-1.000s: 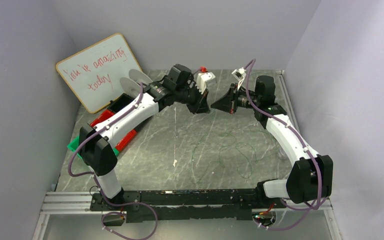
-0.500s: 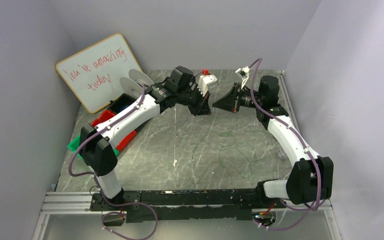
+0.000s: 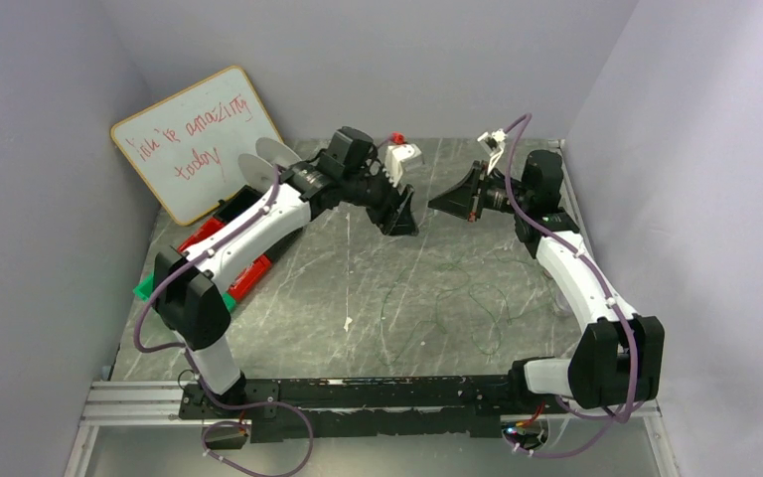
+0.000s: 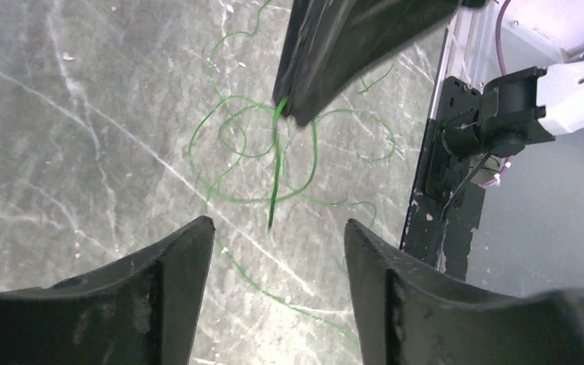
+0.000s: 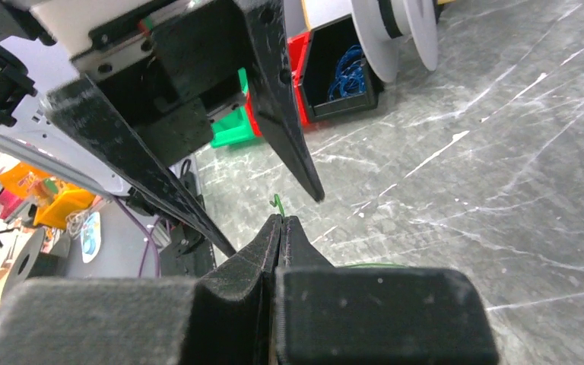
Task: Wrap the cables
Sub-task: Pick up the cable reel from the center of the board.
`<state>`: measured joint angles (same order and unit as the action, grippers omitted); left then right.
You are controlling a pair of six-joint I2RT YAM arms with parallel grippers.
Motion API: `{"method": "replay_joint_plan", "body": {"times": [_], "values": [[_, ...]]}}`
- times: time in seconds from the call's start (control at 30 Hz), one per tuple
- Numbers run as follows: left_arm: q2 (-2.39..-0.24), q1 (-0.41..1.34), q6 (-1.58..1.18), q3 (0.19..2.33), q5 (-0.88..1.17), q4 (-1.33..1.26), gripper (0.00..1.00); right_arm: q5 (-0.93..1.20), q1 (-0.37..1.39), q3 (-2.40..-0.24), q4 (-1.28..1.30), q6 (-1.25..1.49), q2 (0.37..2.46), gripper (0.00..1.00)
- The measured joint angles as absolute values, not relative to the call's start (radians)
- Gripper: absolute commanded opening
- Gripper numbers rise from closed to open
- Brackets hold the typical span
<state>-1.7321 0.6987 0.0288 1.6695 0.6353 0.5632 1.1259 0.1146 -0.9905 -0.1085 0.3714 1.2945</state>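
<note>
Top external view: the left hand point(image 3: 403, 219) and the right hand point(image 3: 437, 204) are raised above the far half of the counter point(image 3: 328, 288). Their tips face each other, near but apart. The cables point(image 3: 467, 298) lie as loose green loops on the counter, right of centre and nearer the arm bases than both hands.

Left wrist view: the fingers point(image 4: 175, 281) of the left hand stand well apart, with nothing between them. Beyond them, the closed tip of the right hand pinches one green strand. This strand hangs down toward the loops on the counter. Whether its lower end touches the surface cannot be told.

Right wrist view: the jaws of the right hand are pressed together, and a short green end of the cable protrudes past the tip. The two spread black fingers of the left hand are just beyond it.

Left side of the counter:
- A whiteboard point(image 3: 194, 139) leans against the wall.
- A white spool point(image 5: 399, 30) stands upright.
- A black bin point(image 5: 342, 105) holds a blue wire coil point(image 5: 347, 67).
- A red bin point(image 5: 296, 57) and a green bin point(image 3: 146, 289) adjoin it.
</note>
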Motion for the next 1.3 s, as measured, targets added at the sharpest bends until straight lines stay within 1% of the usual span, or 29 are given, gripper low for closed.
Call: {"method": "replay_joint_plan", "body": {"times": [0.07,0.1,0.2,0.27,0.37,0.47,0.63,0.8,0.93,1.3], "values": [[-1.714,0.672,0.032,1.658,0.655,0.566,0.93,1.124,0.105,-0.99,-0.114,0.375,1.288,0.0],[-1.697,0.654,0.032,1.649,0.66,0.57,0.94,1.121,0.101,-0.99,-0.115,0.376,1.284,0.0],[-1.625,0.581,0.028,1.634,0.643,0.588,0.94,1.105,0.091,-0.99,-0.115,0.376,1.275,0.0],[-1.575,0.52,0.012,1.634,0.591,0.587,0.94,1.1,0.086,-0.989,-0.115,0.377,1.273,0.0],[-1.51,0.43,-0.019,1.634,0.472,0.585,0.94,1.084,0.084,-0.989,-0.114,0.376,1.273,0.0],[-1.497,0.381,-0.055,1.636,0.35,0.591,0.94,1.074,0.084,-0.989,-0.115,0.376,1.273,0.0],[-1.591,0.305,-0.131,1.662,0.241,0.664,0.94,1.055,0.082,-0.981,-0.114,0.374,1.269,0.0],[-1.737,0.155,-0.219,1.679,0.198,0.747,0.94,1.048,0.079,-0.971,-0.111,0.367,1.253,0.0],[-1.791,0.068,-0.261,1.679,0.194,0.788,0.94,1.048,0.079,-0.97,-0.11,0.363,1.243,0.0],[-1.801,0.073,-0.294,1.711,0.178,0.775,0.94,1.048,0.079,-0.969,-0.109,0.359,1.243,0.0]]}}
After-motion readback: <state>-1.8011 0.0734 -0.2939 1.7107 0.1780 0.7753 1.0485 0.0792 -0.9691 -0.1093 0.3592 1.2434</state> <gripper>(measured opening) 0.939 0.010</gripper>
